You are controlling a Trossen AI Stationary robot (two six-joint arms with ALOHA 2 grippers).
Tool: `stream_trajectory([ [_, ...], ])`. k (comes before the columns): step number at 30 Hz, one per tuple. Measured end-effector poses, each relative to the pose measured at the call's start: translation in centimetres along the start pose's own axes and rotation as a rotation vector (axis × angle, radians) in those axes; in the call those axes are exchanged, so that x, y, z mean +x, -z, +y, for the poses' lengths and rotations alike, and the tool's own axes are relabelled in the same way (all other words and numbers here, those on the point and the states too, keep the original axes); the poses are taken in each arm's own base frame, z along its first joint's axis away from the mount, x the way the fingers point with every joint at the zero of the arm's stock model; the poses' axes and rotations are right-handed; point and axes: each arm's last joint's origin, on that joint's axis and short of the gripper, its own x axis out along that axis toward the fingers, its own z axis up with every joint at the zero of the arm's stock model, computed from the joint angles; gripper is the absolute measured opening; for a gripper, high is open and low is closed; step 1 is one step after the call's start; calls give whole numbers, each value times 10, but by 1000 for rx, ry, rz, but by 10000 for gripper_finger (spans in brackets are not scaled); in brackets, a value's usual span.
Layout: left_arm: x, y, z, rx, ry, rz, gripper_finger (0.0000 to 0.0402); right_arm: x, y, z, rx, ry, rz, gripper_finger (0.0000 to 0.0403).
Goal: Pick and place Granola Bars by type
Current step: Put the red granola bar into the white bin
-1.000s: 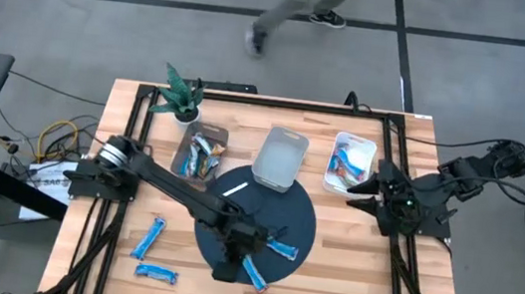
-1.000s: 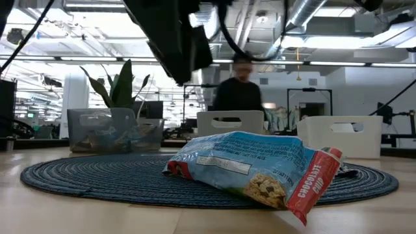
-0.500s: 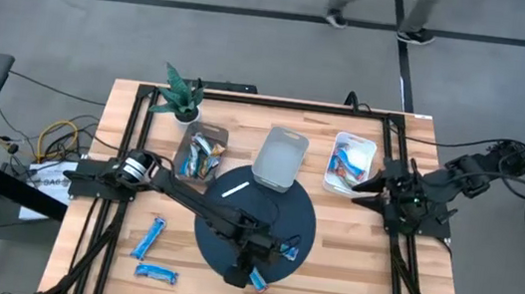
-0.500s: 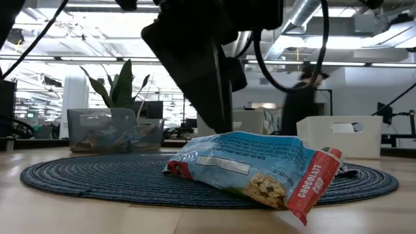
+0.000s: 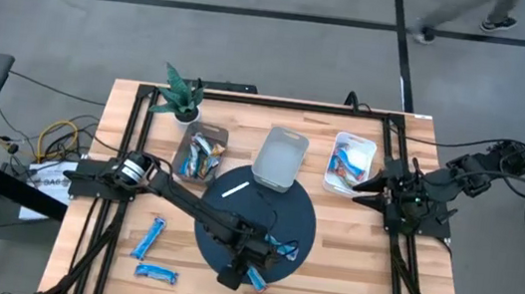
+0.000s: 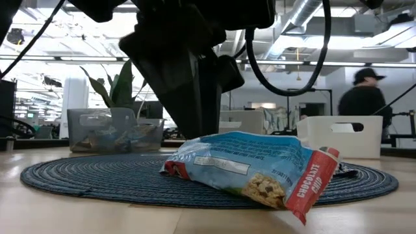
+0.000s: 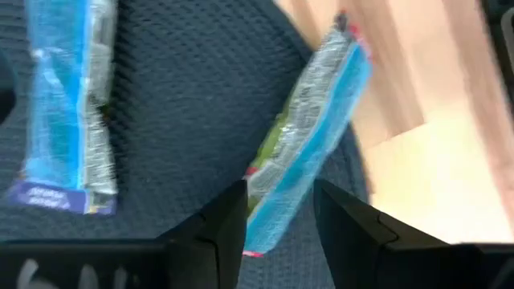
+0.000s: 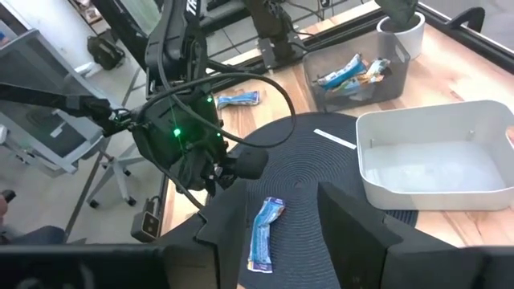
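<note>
- High view: my left hand is down at the 6 o'clock rim of the round dark mat, right over a blue granola bar that lies half off the mat edge. A second blue bar lies on the mat just beside it, toward 3 o'clock. Two more blue bars lie on the bare wood of the tabletop at about 8 o'clock – one angled, one nearer the front edge. The grey bin at 10 o'clock holds multicoloured bars, the white bin at 12 o'clock looks empty, and the white bin at 2 o'clock holds blue ones. A thin white stick rests on the mat. My right hand waits at the 3 o'clock edge of the tabletop, beside that bin; it is part open.
- Low view: a blue wrapper marked with chocolate chip sits at the near edge of the mat, the dark arm coming down right behind it. A person stands in the room beyond.
- Left wrist view: my two fingers stand parted – closing – with the lower end of the bar between them, not yet pinched. The other blue bar lies well apart on the mat.
- Right wrist view: from far off I see the left arm bent over the mat, one blue bar on the weave, and a potted plant by the grey bin.
</note>
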Motion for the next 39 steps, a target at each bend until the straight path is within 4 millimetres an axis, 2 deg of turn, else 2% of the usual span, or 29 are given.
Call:
stream_trajectory([
  [4, 0, 1, 1, -8, -15, 6, 102, 0, 0, 0, 0, 0, 0, 140],
  [10, 0, 1, 0, -28, -1, 6, 13, 0, 0, 0, 0, 1, 0, 136],
  [19, 0, 0, 0, -91, 18, 6, 1, 0, 0, 0, -1, 1, 0, 136],
  [22, 0, 0, 0, -64, 22, 0, 1, 0, 0, 0, -16, 1, 0, 133],
  [28, 0, 1, 0, 23, 15, 5, 31, 0, 0, 0, -16, 0, 0, 132],
  [39, 0, 0, -3, 76, 22, 3, 179, 0, 0, 0, -22, 0, 0, 131],
])
